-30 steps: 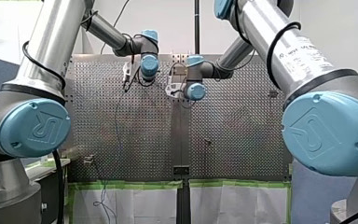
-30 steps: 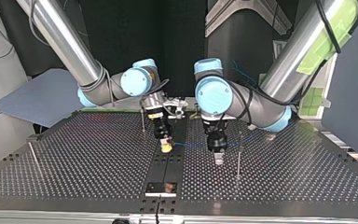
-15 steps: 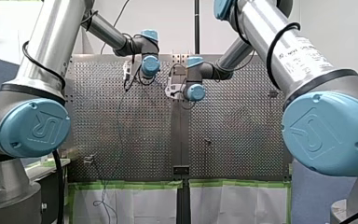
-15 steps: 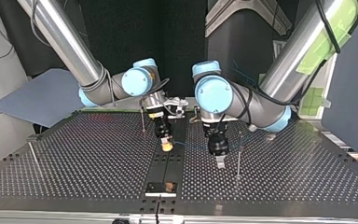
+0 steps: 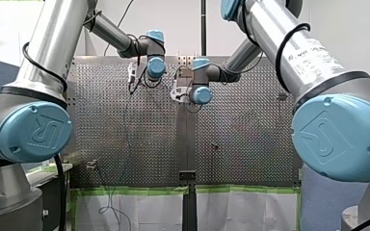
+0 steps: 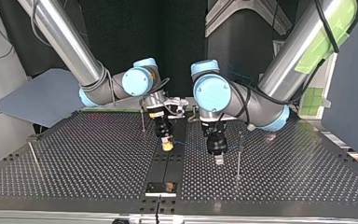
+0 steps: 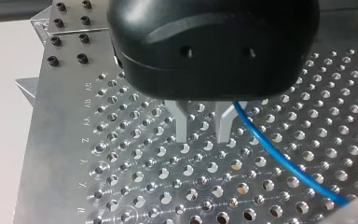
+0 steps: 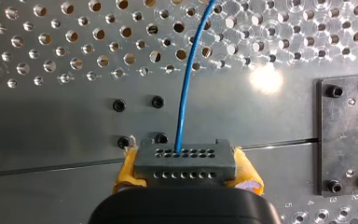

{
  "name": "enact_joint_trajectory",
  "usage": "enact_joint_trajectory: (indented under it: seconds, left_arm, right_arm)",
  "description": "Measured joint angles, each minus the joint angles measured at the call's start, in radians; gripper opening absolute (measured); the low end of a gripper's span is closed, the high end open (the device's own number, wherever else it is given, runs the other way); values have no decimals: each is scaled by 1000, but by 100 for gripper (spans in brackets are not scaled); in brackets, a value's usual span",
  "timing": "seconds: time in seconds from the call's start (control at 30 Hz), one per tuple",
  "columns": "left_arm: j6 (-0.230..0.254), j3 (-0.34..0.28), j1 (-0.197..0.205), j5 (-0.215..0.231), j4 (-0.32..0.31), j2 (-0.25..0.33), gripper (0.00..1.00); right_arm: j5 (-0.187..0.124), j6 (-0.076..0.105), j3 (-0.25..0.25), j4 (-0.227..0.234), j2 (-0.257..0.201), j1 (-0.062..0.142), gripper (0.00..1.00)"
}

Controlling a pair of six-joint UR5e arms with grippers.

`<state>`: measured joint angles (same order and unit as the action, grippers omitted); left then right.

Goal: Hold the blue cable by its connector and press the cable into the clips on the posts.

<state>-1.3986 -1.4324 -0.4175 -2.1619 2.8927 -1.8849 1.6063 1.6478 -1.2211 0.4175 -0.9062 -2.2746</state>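
Cable (image 8: 182, 93): thin and blue. It leaves the connector (image 8: 185, 161) and runs ahead over the perforated table (image 7: 121, 186). In the top view it shows faintly between the two grippers, low over the table's middle.
Connector: a dark block with rows of holes, clamped at its two sides.
Right gripper (image 6: 167, 146): closed on the connector, with yellow pads (image 8: 127, 168) against its flanks. It hangs over the bare strip down the table's middle.
Left gripper (image 7: 202, 137): its metal fingers (image 7: 182, 123) stand apart with nothing between them. The cable passes just outside one finger, not in the gap.
Post (image 6: 238, 154): upright, just beside the left gripper, on its far side from the right gripper. Its clip is too small to make out.
Other posts: one (image 6: 142, 119) stands near the right arm's wrist. Another (image 6: 31, 151) is well apart, at the top view's left.
Step in hand: I judge this to be lining up. The connector end is secured, and the free arm is placed by the cable near the first post. Nothing shows the cable seated in any clip.
Next move calls for: shifting the left gripper sideways until the cable lies between its fingers, or under them. It can then carry that stretch to the post's clip and press it in. The right gripper should hold the cable lightly taut, so it does not slip aside.
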Motion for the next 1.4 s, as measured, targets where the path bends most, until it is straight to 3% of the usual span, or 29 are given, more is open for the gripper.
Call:
enact_joint_trajectory:
  seconds: [0.07,0.1,0.13,0.17,0.77,1.07,1.4]
  left_arm:
    - [0,0,-1,-3,1,0,21]
    - [0,0,-2,-3,1,0,9]
    - [-1,0,-3,-4,1,0,9]
    - [-1,0,-5,-6,3,-1,1]
    - [-12,0,-32,-11,14,-4,1]
    - [-32,0,-58,-14,30,-67,1]
    - [-57,-6,-70,-14,34,-120,1]
  right_arm:
    - [0,0,0,0,0,0,0]
    - [0,0,0,0,0,0,0]
    - [0,0,0,-1,0,0,0]
    - [0,0,0,-1,0,0,0]
    - [15,0,0,-13,0,7,0]
    - [17,2,0,-52,-2,12,0]
    - [74,1,-29,-91,-8,24,0]
